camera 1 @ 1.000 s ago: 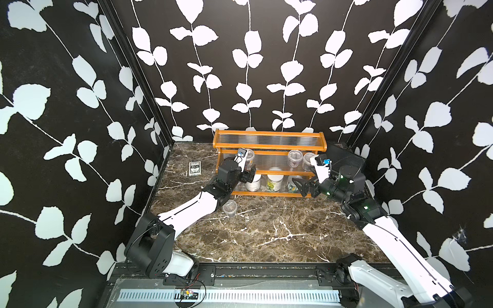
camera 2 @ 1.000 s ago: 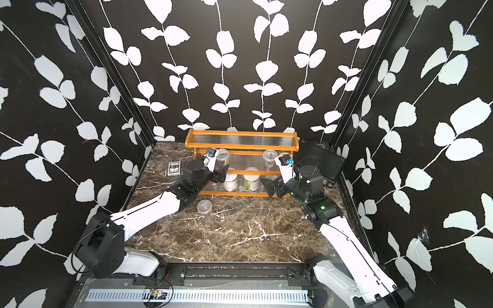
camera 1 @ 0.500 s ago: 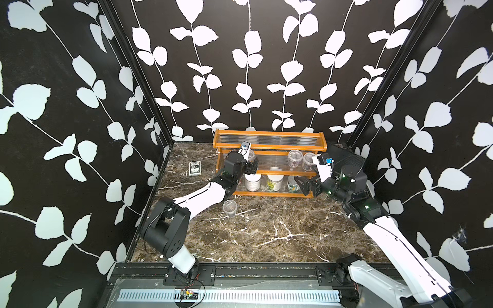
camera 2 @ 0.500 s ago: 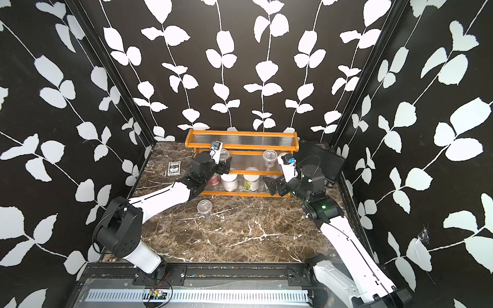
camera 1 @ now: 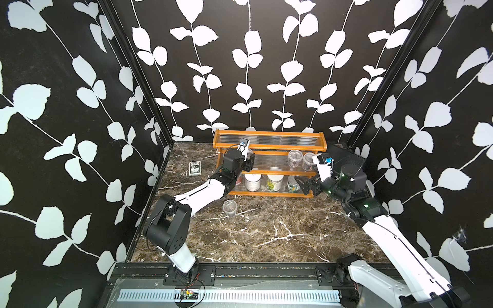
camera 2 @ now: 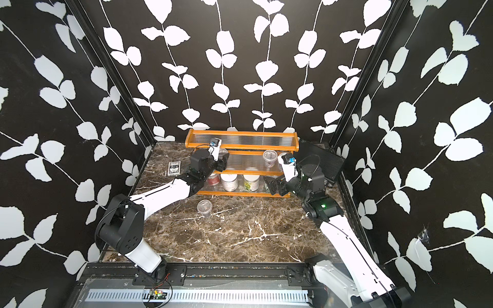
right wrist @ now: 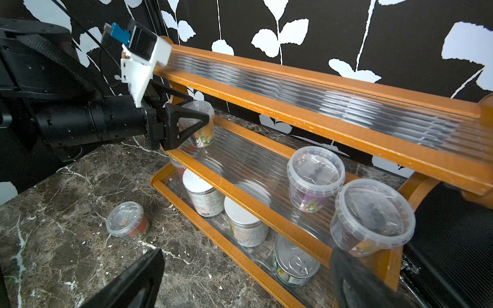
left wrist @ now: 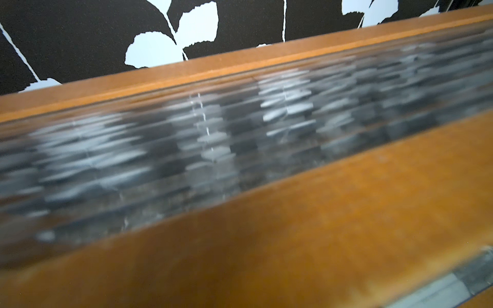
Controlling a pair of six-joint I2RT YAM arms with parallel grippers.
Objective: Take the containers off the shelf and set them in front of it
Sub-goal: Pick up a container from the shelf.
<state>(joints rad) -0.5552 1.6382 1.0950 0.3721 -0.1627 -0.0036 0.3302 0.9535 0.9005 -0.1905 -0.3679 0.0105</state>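
Left fingers (right wrist: 204,118) at clear cup (right wrist: 201,136), left end of shelf (right wrist: 293,118) middle step; can't tell if squeezing yet. Squeeze soft, cup thin. Lift over wood rail, pull back, put down by other cup (right wrist: 128,221) on worktop (right wrist: 66,200). Right fingers (right wrist: 133,280) wide apart, empty.

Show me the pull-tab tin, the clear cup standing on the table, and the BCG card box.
pull-tab tin (right wrist: 295,262): right wrist view, on its silver lid.
clear cup on the table (right wrist: 124,219): right wrist view, on its lid.
BCG card box (camera 1: 194,169): in a top view, on its printed face.
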